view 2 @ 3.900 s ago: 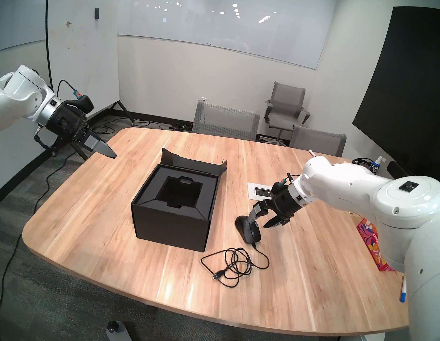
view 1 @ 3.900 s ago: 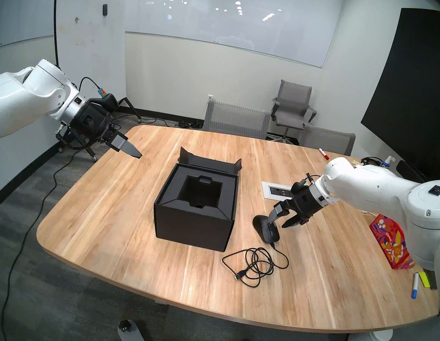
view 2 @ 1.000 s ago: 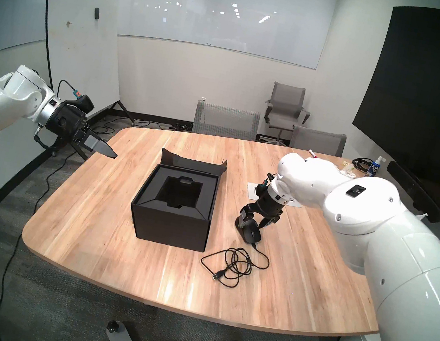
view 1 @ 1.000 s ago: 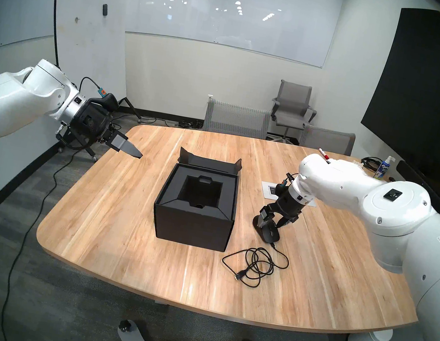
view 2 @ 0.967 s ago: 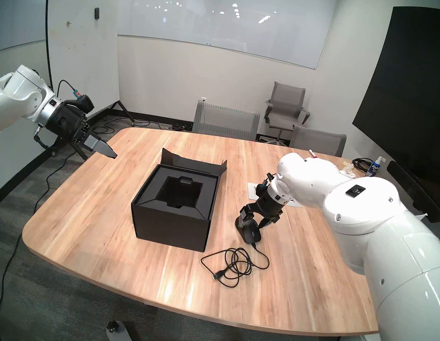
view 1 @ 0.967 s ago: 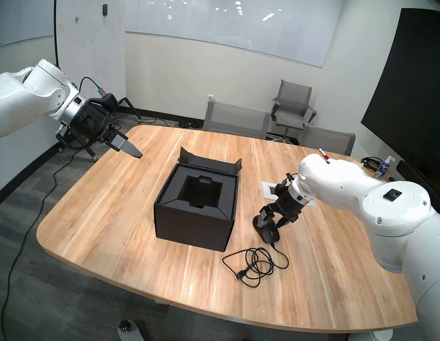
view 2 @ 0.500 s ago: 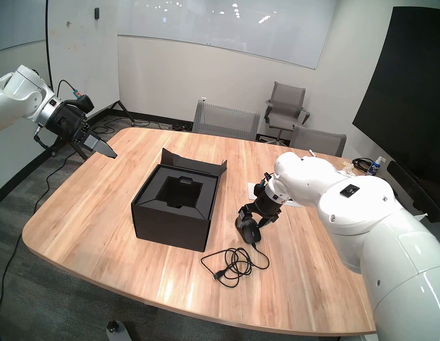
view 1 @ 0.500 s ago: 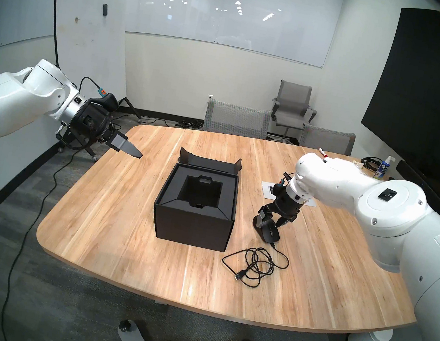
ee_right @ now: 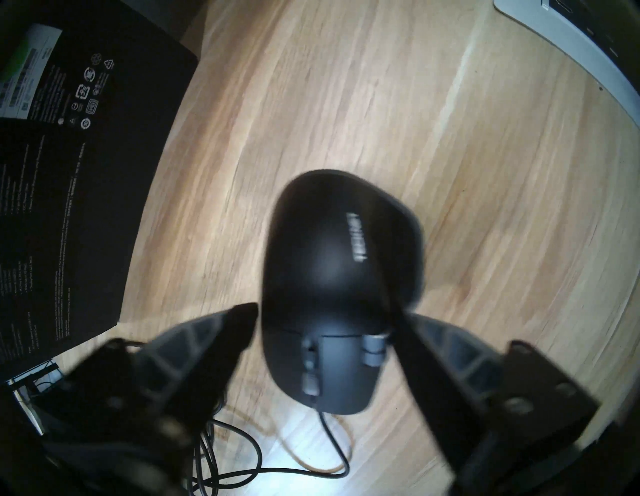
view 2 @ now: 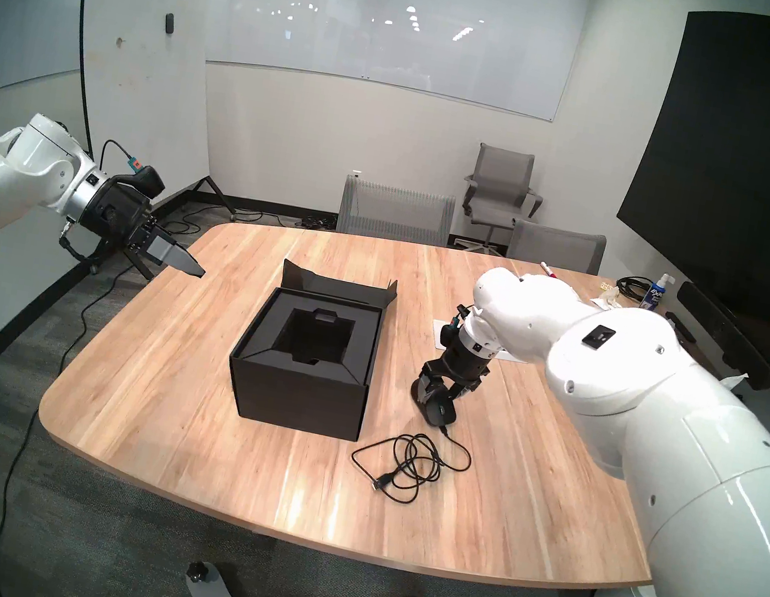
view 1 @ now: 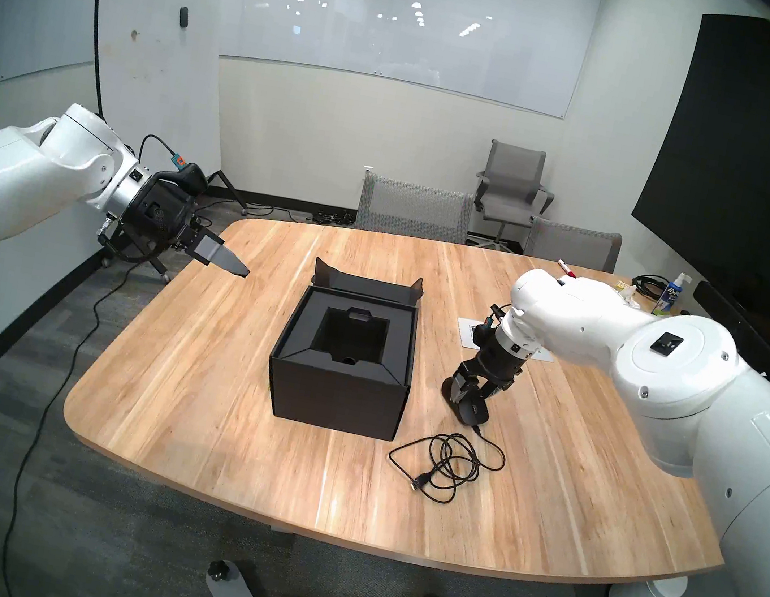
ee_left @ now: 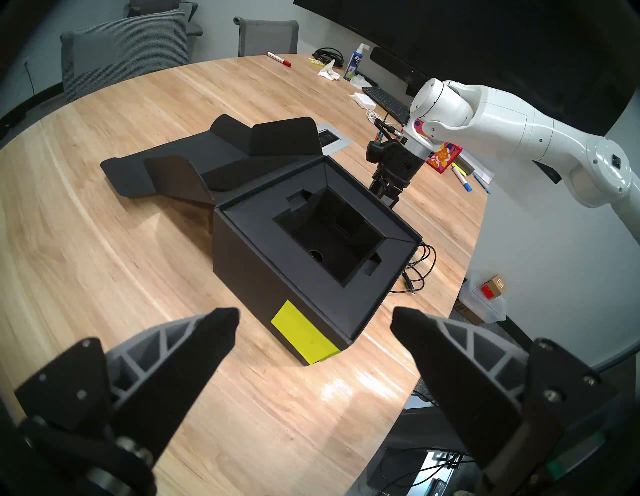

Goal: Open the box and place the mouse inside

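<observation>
- Black box (view 1: 340, 374) sits open on the wooden surface (view 1: 206, 387).
- Right gripper (ee_right: 325, 325) straddles the mouse (ee_right: 332, 263), fingers partly closed, not clearly gripping.
- Left gripper (ee_left: 315, 315) hangs wide open, empty.
- Lifting and boxing remain.

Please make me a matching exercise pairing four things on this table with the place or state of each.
Things:
1. box
2. mouse
3. cable
4. red marker

Places or states:
A. coiled loosely near the table's front edge
B. between the right end effector's fingers
C. lid folded back, cavity bare
D. at the table's far edge

Pairs: 1-C, 2-B, 3-A, 4-D
</observation>
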Robot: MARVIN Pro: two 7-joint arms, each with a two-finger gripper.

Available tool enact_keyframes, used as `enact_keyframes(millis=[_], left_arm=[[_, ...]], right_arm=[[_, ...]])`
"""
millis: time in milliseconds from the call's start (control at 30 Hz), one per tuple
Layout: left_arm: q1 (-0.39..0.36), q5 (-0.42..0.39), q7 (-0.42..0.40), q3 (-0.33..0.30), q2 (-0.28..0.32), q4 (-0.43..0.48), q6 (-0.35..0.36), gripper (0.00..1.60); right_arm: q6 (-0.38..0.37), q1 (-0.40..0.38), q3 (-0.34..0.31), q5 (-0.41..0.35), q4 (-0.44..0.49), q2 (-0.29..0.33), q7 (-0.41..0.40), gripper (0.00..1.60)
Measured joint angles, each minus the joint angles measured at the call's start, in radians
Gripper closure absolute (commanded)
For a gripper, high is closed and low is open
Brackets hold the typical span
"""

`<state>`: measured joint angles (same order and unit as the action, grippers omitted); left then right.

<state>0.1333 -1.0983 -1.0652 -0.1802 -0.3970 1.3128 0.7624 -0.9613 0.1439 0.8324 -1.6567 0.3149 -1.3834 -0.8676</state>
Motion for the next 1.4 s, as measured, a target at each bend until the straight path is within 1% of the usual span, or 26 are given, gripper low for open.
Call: enact_keyframes(millis=[33,67,100,133,867,1400], left_arm=[[0.0,0.0,0.0,0.0,0.0,0.0,0.0,0.0],[0.0,0.0,0.0,0.0,0.0,0.0,0.0,0.0],[0.0,0.0,0.0,0.0,0.0,0.0,0.0,0.0],[0.0,0.0,0.0,0.001,0.0,0.0,0.0,0.0],[-0.003,-0.001,-0.001,0.005,0.001,0.0,-0.001,0.0],[-0.005,-0.003,-0.002,0.007,0.001,0.0,-0.002,0.0]], right_arm=[[0.0,0.0,0.003,-0.001,-0.002,-0.001,0.0,1.26],[0.0,0.0,0.006,-0.003,-0.003,-0.003,0.0,1.32],[0.0,0.0,0.008,-0.003,-0.003,-0.003,0.0,1.53],[0.0,0.0,0.011,-0.004,-0.005,-0.005,0.0,1.6],[0.0,-0.011,0.065,-0.035,-0.012,-0.013,0.0,1.6],[0.0,-0.066,0.091,-0.055,0.001,-0.008,0.001,1.6]])
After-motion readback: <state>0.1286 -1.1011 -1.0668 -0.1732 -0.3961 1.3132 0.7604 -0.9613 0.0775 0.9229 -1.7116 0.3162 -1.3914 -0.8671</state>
